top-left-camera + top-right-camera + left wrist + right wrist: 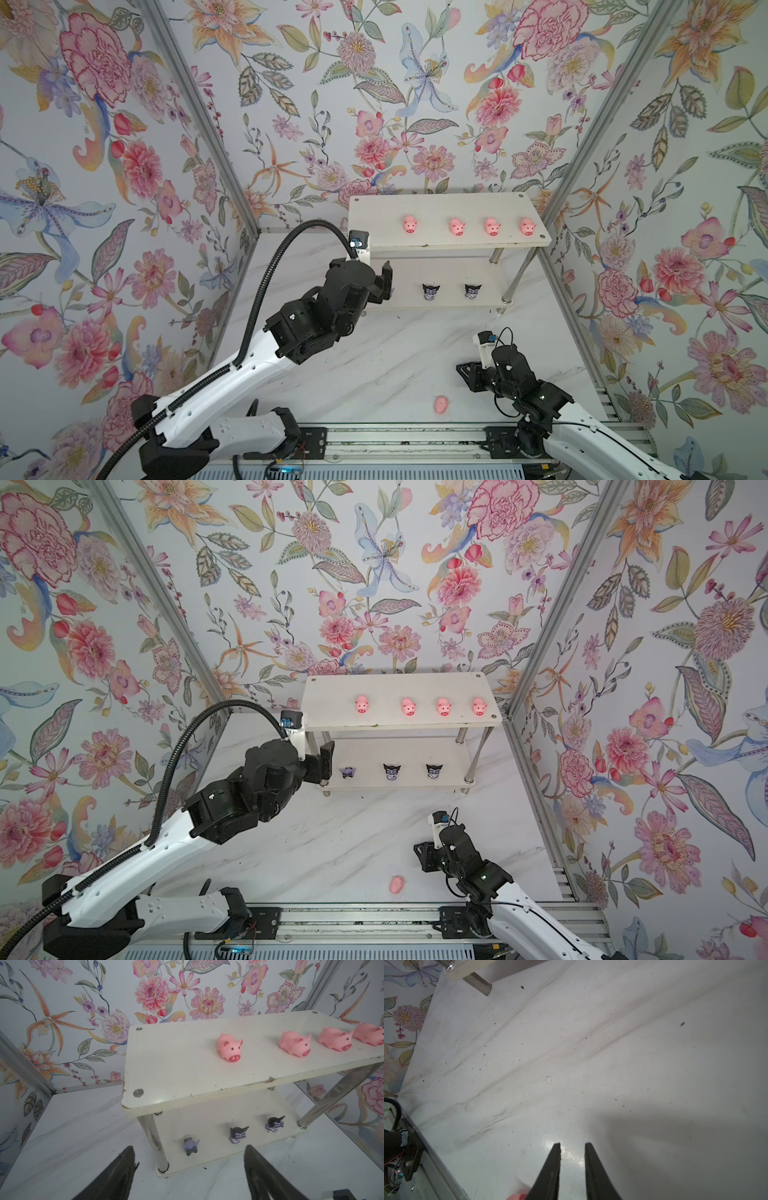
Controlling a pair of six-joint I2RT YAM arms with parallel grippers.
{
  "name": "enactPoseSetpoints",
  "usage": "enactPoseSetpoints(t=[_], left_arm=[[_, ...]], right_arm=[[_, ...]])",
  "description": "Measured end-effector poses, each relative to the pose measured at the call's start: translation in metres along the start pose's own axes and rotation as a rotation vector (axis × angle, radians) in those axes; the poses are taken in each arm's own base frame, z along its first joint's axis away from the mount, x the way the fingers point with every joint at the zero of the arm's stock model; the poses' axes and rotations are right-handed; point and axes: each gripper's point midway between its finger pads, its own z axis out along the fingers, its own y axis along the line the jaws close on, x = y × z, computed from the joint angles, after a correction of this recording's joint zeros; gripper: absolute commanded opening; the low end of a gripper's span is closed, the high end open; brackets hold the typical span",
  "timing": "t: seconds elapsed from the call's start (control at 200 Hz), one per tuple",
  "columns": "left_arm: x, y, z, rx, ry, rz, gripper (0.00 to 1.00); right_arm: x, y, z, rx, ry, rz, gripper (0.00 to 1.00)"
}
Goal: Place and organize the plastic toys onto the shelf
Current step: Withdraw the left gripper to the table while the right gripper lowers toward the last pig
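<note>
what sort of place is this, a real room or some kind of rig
Most likely a robot test booth, not a lived-in room: floral wallpaper panels framed by aluminium posts, left arm and right arm mounted on a base rail, a shelf staged with toy pigs.

Closed in on three sides by floral wallpaper (415,83): large pink, orange and blue blooms with green leaves on pale grey. Braced at both back corners by slanting aluminium posts (205,124). Floored with a glossy white marble-look surface (395,353), crossed by faint grey veins and dotted with dark specks (522,987). Edged in front by a metal rail (415,436). Lit evenly, with one bright glare patch (571,1153) beside a soft shadow (654,1132).
</note>
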Motion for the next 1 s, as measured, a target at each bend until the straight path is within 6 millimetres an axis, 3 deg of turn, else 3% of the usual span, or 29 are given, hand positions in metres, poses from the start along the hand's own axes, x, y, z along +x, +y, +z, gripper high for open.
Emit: enactPoseSetpoints(t=[0.065,0.14,0.265,0.305,0.375,0.5,0.726,0.996], left_arm=[[0.043,-0.006,0.002,0.026,0.051,0.023,0.84],[0.108,-0.007,0.012,0.047,0.134,0.047,0.84],[0.223,0.012,0.023,0.043,0.286,0.061,0.83],[0.252,0.019,0.024,0.041,0.326,0.056,0.83],[0.286,0.023,0.026,0.050,0.369,0.032,0.84],[0.309,0.014,0.032,0.090,0.391,-0.021,0.84],[0.303,0.001,0.037,0.164,0.325,-0.105,0.85],[0.312,0.018,0.031,0.173,0.288,-0.179,0.85]], right_arm=[[0.003,0.001,-0.002,-0.008,0.007,0.006,0.30],[0.010,0.007,-0.007,-0.030,0.021,0.006,0.33],[0.022,0.023,-0.020,-0.090,0.035,-0.007,0.34],[0.025,0.028,-0.025,-0.101,0.040,-0.012,0.32],[0.029,0.037,-0.034,-0.117,0.055,-0.024,0.19],[0.042,0.048,-0.042,-0.111,0.116,-0.039,0.07],[0.099,0.036,-0.032,0.089,0.337,-0.177,0.05],[0.097,0.047,-0.016,0.209,0.327,-0.223,0.07]])
